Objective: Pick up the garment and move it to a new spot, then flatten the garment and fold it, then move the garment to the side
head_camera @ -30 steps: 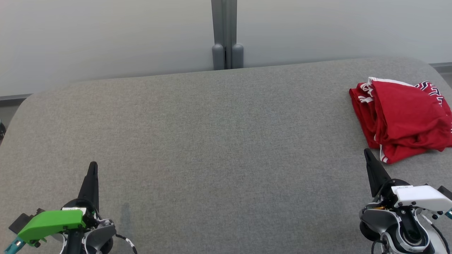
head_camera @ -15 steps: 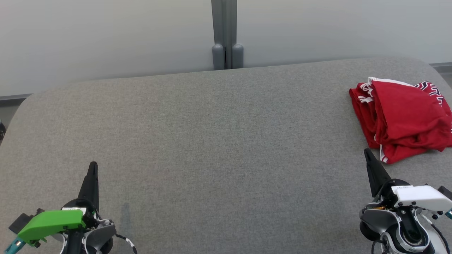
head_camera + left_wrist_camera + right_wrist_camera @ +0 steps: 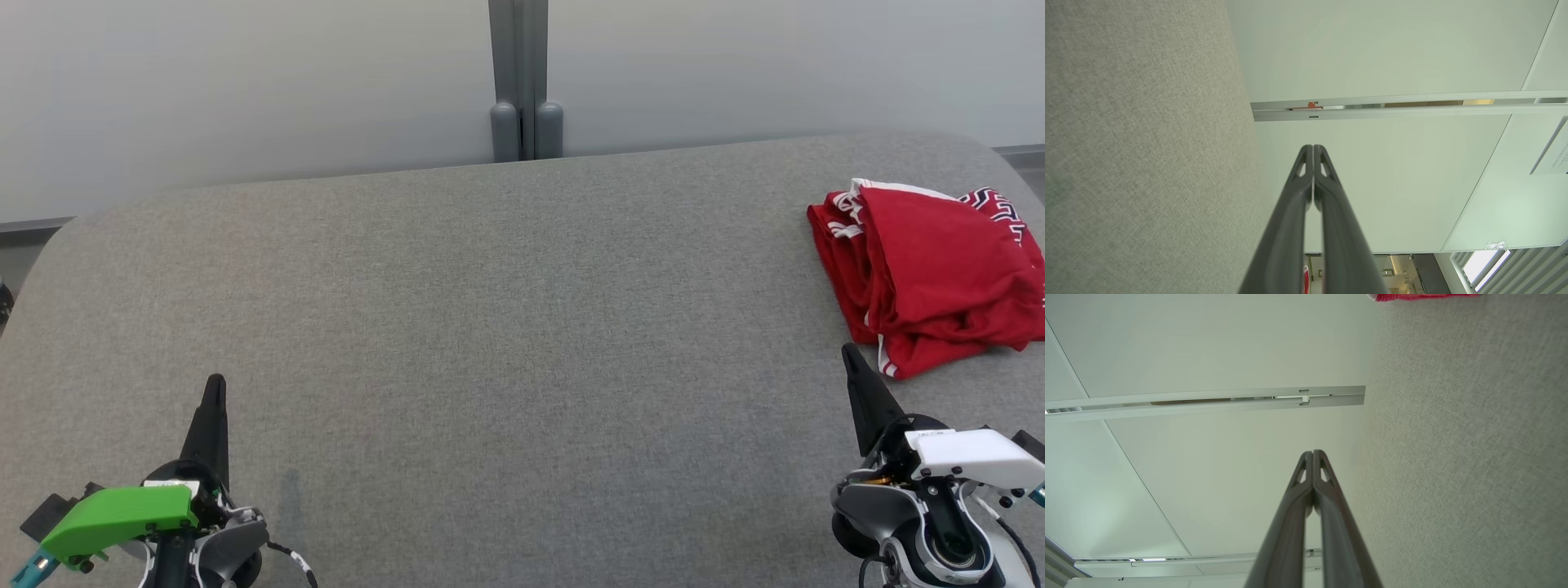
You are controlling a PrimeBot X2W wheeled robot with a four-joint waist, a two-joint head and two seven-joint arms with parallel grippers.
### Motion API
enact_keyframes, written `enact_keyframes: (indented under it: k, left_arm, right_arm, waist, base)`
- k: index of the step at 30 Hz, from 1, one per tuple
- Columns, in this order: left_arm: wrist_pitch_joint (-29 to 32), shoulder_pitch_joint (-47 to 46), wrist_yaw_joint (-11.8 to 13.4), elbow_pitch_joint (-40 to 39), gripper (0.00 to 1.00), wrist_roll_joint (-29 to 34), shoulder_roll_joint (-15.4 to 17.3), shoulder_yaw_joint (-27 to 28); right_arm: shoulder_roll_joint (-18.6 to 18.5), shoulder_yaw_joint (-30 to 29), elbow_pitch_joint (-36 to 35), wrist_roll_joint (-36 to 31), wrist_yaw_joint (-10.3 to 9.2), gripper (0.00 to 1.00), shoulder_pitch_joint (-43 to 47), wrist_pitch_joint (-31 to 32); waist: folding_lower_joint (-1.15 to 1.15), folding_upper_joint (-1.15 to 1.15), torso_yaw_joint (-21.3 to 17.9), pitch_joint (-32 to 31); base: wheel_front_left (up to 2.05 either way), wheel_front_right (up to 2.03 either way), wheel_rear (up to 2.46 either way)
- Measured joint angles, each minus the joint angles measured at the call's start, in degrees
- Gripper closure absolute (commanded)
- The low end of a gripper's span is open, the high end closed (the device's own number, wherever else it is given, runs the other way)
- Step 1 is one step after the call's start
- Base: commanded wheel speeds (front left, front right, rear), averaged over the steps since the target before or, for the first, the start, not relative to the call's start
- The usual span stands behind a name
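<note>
Red garment (image 3: 931, 278) cropped by right edge, left fingers (image 3: 1290, 220) and right fingers (image 3: 1292, 522) clenched, empty.

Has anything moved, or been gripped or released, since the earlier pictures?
Nothing visibly changed. The folded red garment with white trim lies in the same place on the grey fabric surface; the left gripper and right gripper remain shut, apart from it.
</note>
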Motion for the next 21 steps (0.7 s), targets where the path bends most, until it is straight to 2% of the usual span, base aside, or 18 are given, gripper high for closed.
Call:
enact_keyframes:
  k: [21]
  left_arm:
    - [0.01, -0.01, 0.0, 0.0, 1.0, 0.01, -0.01, 0.02]
  right_arm:
    - [0.03, -0.05, 0.0, -0.05, 0.0, 1.0, -0.01, 0.1]
  waist:
    - [0.0, 0.0, 0.0, 0.0]
  base:
    - [0.0, 0.0, 0.0]
